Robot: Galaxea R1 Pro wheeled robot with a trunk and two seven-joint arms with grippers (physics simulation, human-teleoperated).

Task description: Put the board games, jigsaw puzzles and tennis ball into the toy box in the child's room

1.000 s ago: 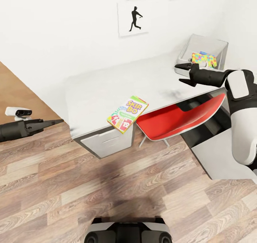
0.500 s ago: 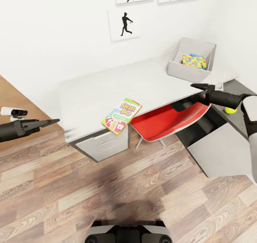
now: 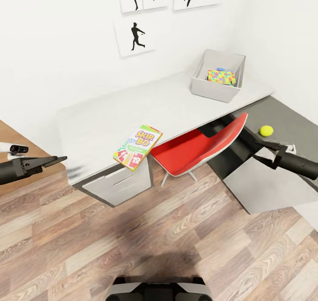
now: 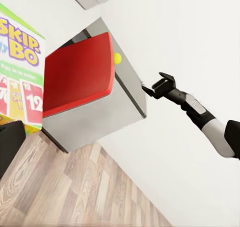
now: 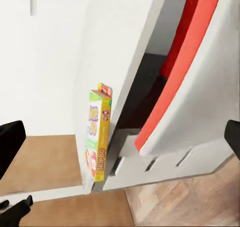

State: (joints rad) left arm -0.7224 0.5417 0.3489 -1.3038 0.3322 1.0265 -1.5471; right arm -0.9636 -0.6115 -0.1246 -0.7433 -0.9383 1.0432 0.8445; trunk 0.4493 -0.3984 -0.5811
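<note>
Yellow-green and small, the one tennis ball (image 3: 266,130) lies on the lower dark grey cabinet (image 3: 287,123), near its front edge, not on the table (image 3: 168,104). The right gripper (image 3: 268,150) hangs just in front of it, its fingers wide open and holding nothing. At the table's far right corner sits the toy box (image 3: 217,76), with bright jigsaw puzzle pieces (image 3: 221,76) showing inside; whether that is one slab or two I cannot tell. One board game, the Skip-Bo (image 3: 137,147), lies at the table's front edge above the drawer unit (image 3: 119,184), its corner overhanging. A red chair (image 3: 198,147) is tucked under the table beside it. The left gripper (image 3: 53,161) is out over the wooden floor (image 3: 154,234), close beside the table's left end; it seems to carry nothing, but I cannot tell how far its fingers stand apart.

Risks, as I judge them: a nudge from the approaching fingers could roll the ball off the cabinet, and any brush against the overhanging Skip-Bo could tip it to the floor.
</note>
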